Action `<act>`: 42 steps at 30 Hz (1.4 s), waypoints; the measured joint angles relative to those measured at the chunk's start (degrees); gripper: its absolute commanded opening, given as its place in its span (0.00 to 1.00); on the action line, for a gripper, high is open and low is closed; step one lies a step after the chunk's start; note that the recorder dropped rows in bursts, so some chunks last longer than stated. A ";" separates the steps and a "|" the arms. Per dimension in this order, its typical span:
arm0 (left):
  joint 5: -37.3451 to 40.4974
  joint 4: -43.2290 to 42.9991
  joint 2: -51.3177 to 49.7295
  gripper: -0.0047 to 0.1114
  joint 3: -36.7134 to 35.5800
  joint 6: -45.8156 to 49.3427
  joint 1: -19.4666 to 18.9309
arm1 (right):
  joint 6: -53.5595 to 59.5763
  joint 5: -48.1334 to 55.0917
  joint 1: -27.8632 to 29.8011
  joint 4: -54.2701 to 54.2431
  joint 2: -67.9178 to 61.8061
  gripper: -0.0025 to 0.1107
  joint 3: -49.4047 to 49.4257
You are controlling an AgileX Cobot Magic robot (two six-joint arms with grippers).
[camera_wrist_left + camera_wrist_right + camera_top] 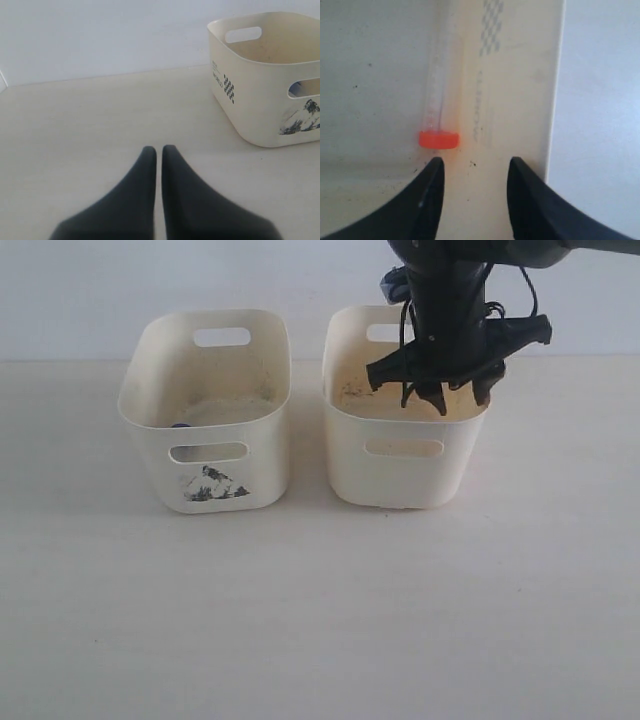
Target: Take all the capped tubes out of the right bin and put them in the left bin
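Two cream bins stand side by side on the pale table (320, 620). The left bin (262, 455) has a little black mountain picture on its front. The right bin's front is plain.

My right pincer (476, 161) hangs down inside the right bin, close to its wall. Its two black fingers (427, 200) are spread apart and hold nothing. Just past one fingertip lies a tube (436, 85) with an orange-red cap (438, 139), resting along the wall. The cap is not between my fingers.

My left pincer (159, 148) is low over the bare table, apart from the left bin. Its fingers are almost pressed together, with nothing in them.

A bit of dark blue (180, 425) shows inside the left bin.
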State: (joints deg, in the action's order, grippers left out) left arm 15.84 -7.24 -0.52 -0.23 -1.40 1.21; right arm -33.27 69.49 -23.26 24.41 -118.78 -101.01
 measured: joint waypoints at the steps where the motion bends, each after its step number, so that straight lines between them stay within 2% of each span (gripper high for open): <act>1: 0.00 0.00 0.00 0.08 0.00 0.00 0.00 | -0.28 0.11 0.00 -0.73 0.00 0.37 0.00; 8: 0.00 0.00 0.00 0.08 0.00 0.00 0.00 | -0.58 -3.49 0.00 -7.51 0.00 0.37 -3.68; 16: 0.00 0.00 0.00 0.08 0.00 0.00 0.00 | -1.32 -6.87 0.00 -8.67 -0.48 0.37 -6.15; 24: 0.00 0.00 0.00 0.08 0.00 0.00 0.00 | -0.94 -0.21 0.00 -8.93 -7.37 0.37 -14.66; 28: 0.00 0.00 0.00 0.08 0.00 0.00 0.00 | 0.14 0.02 -0.10 -10.54 -9.37 0.37 -18.95; 30: 0.00 0.00 0.00 0.08 0.00 0.00 0.00 | 0.24 0.13 -0.10 -8.94 -10.10 0.41 -19.12; 32: 0.00 0.00 0.00 0.08 0.00 0.00 0.00 | 0.24 0.24 -0.10 -9.02 -10.64 0.55 -19.12; 42: 0.00 0.00 0.00 0.08 0.00 0.00 0.00 | 0.02 0.24 -0.10 -9.99 -12.69 0.54 -19.26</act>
State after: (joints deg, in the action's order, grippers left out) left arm 15.84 -7.24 -0.52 -0.23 -1.40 1.21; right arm -33.25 69.73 -23.36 14.42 -131.47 -120.27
